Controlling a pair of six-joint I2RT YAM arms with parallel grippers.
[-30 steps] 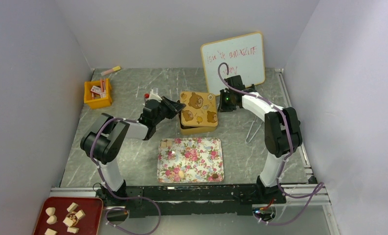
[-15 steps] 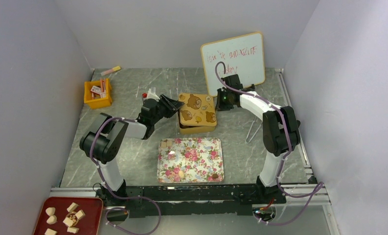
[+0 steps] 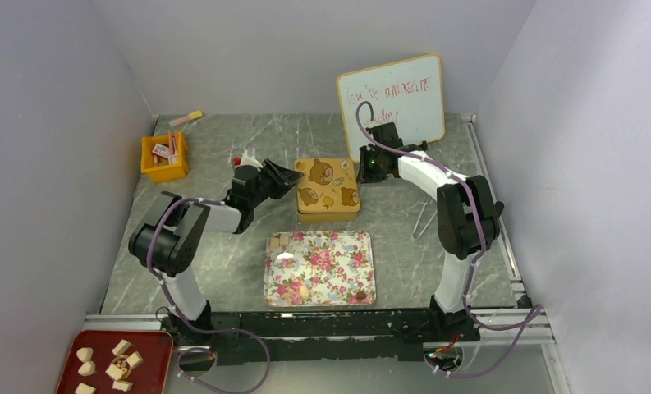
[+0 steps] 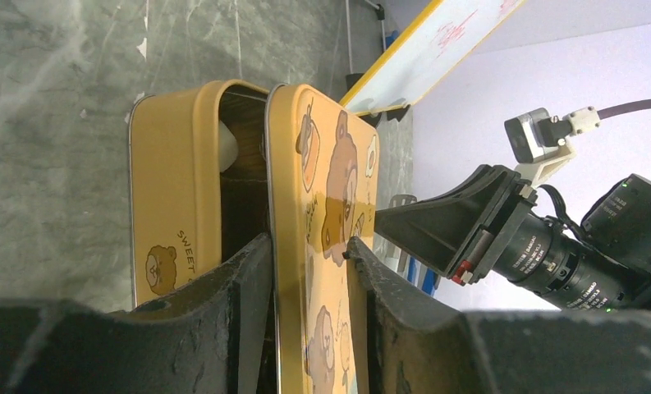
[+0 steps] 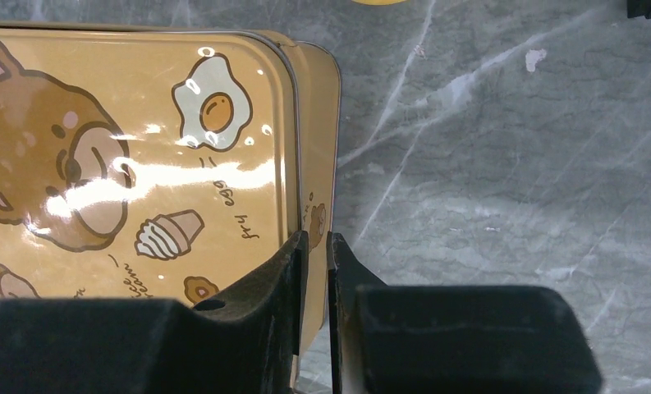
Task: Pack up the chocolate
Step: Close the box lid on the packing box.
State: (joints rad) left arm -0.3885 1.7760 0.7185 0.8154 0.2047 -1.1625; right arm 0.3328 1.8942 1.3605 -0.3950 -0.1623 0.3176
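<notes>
Chocolate (image 3: pixel 304 291): small bite-size pieces. On the floral tray (image 3: pixel 338 263) lie one cream piece near the front edge, one dark piece (image 3: pixel 361 294) at the front right corner, and possibly a tan one at rear left. Cream pieces (image 3: pixel 121 347) cluster on the red tray (image 3: pixel 153 345). One white piece (image 4: pixel 226 148) sits inside the yellow tin (image 4: pixel 170 180).

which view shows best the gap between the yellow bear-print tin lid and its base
left wrist: it looks along the edge, so the dark gap between the yellow bear-print metal lid and the tin base is plain. top external shows only the lid's top face; right wrist, one corner.
</notes>
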